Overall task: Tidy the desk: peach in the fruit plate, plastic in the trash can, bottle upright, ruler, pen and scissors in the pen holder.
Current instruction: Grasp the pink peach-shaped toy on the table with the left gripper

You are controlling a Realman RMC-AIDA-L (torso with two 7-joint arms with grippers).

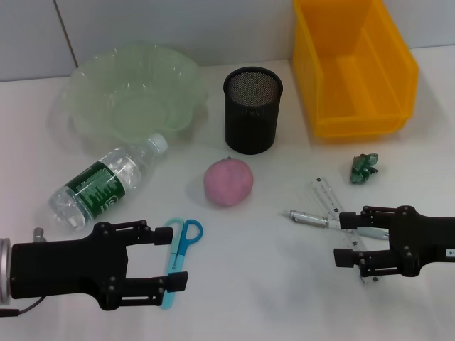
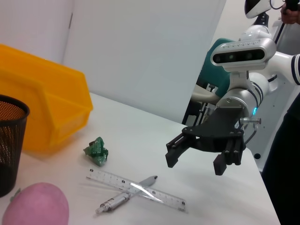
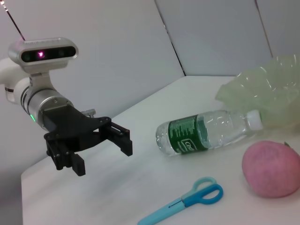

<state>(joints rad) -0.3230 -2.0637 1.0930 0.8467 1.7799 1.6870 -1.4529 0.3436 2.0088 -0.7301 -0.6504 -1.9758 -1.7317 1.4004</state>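
A plain white bench point(image 1: 270, 284) is carrying everything, backed by a pale panelled wall point(image 1: 178, 28); the left wrist view is also catching a teal chair point(image 2: 213, 70) off past the bench edge.

The mesh pen holder point(image 1: 252, 110) is serving as landmark here. It is standing upright with nothing visible inside. To its left the pale green fruit plate point(image 1: 131, 96) is sitting, also with nothing in it. To its right the yellow bin point(image 1: 353, 67) is resting against the wall, its inside bare.

The peach point(image 1: 229, 182) is lying just in front of the pen holder. The bottle point(image 1: 106, 183) is lying on its side front-left of the holder, its cap touching the plate rim; the green label carries writing too small to read. The blue scissors point(image 1: 179, 252) are lying farther front-left. The green plastic scrap point(image 1: 364, 168) is lying to the holder's right-front, and the ruler point(image 2: 136, 190) and pen point(image 2: 125, 194) are lying crossed in front of it.

The left gripper point(image 1: 169, 257) is hovering over the scissors, jaws apart. The right gripper point(image 1: 343, 238) is hovering at the ruler and pen, jaws apart.
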